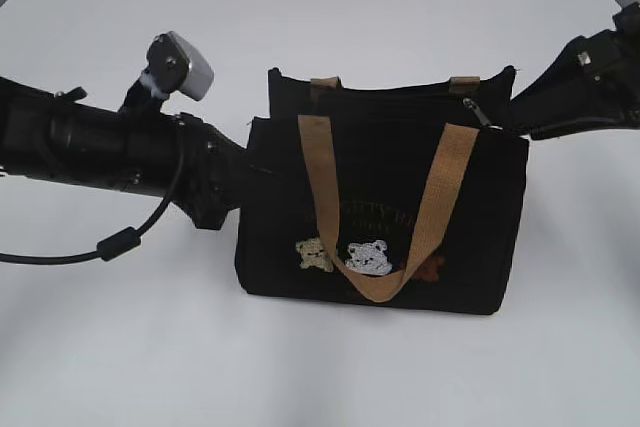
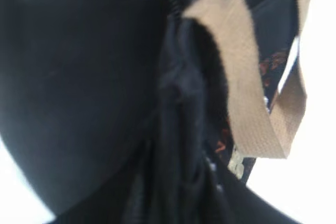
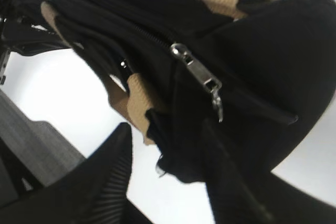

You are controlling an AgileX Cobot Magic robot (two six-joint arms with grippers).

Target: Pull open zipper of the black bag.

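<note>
The black bag [image 1: 400, 197] stands upright mid-table, its tan strap [image 1: 440, 197] hanging over the front above three small bears [image 1: 369, 257]. The zipper's metal pull [image 1: 478, 112] sits near the top right end, lying flat on the fabric in the right wrist view [image 3: 202, 74]. My right gripper [image 3: 168, 145] is open just short of that end; a bag corner hangs between its fingers and the pull lies ahead of them, untouched. My left gripper [image 1: 250, 162] presses against the bag's left end. In the left wrist view its fingers merge with the black fabric [image 2: 105, 77].
The bag rests on a plain white tabletop [image 1: 320, 367]. The left arm's cable [image 1: 120, 242] loops down to the left of the bag. A second tan strap [image 1: 325, 82] crosses the rear top edge at two spots.
</note>
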